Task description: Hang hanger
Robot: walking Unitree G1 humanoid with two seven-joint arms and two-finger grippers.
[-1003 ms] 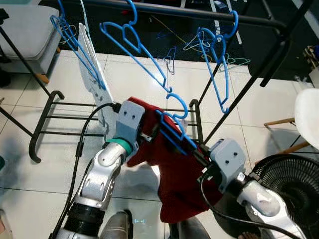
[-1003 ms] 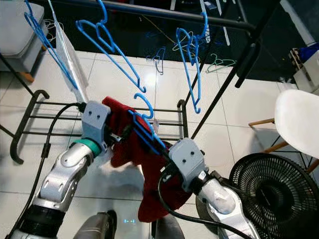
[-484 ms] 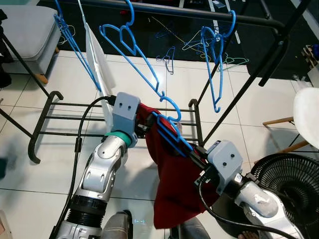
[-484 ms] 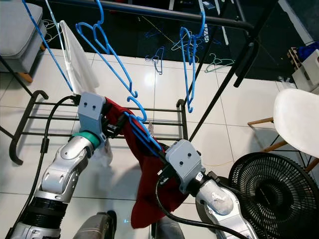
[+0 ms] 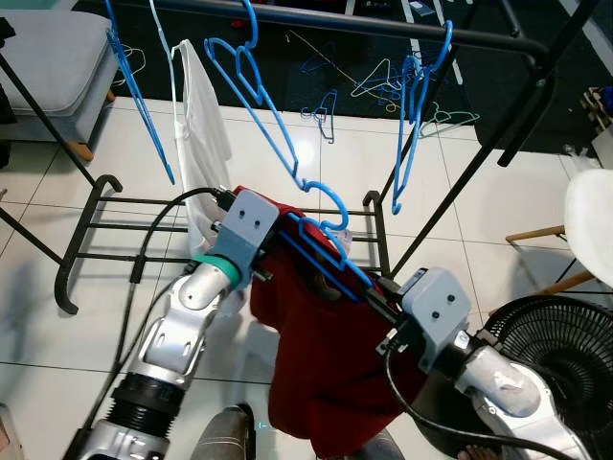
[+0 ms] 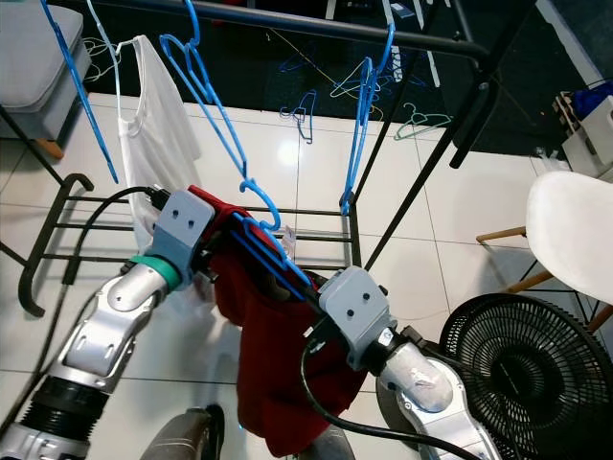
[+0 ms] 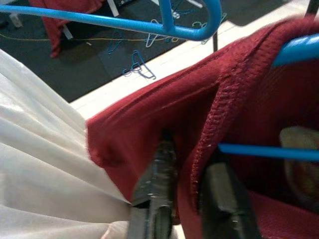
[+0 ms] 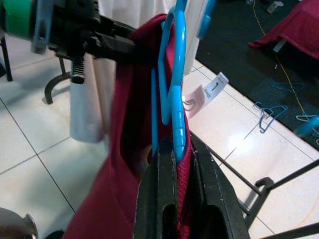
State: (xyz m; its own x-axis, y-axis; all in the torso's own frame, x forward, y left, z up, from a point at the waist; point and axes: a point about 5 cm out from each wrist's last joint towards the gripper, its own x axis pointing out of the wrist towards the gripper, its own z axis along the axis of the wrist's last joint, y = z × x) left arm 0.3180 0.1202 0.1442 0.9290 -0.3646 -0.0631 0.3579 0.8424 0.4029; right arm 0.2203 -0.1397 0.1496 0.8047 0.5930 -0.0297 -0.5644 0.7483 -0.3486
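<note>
Two sets of fingers held one load: my right fingers [image 8: 175,164] clenched the blue hanger [image 6: 273,251] through the red garment [image 6: 283,355], and my left fingers [image 7: 192,191] pinched the garment's collar edge. The hanger was held below the dark rail [image 6: 316,27], beside a white shirt [image 6: 158,144] and other blue hangers [image 6: 369,105].

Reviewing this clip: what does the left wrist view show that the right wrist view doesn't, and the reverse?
Left wrist view: the left gripper from close up, its fingers pinching the hem of the red garment.

Right wrist view: the right gripper clamping the blue hanger with red fabric, and a paper tag.

Both: the red garment, blue hanger, white garment, tiled floor.
</note>
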